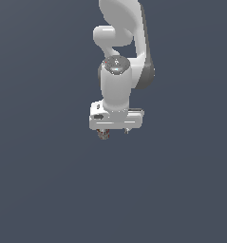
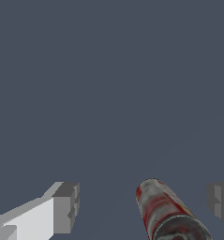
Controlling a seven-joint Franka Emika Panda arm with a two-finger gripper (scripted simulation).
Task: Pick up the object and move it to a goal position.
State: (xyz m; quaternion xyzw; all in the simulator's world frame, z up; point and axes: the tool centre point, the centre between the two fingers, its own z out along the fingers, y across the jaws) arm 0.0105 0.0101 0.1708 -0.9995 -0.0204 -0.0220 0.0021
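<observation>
The object, a small tin can (image 2: 162,208) with a red-and-white label, shows in the wrist view between my fingers, its dark metal end turned toward the camera. My gripper (image 2: 141,206) is open: the can sits nearer one finger (image 2: 220,202), with a gap to it, and well apart from the other finger (image 2: 64,208). In the exterior view the can (image 1: 103,134) peeks out just under the white hand, toward that view's left, and the gripper (image 1: 115,132) points straight down. Most of the can is hidden by the hand there.
A plain dark grey-blue surface (image 1: 48,190) fills both views. The white arm (image 1: 117,85) rises above the hand toward the top of the exterior view.
</observation>
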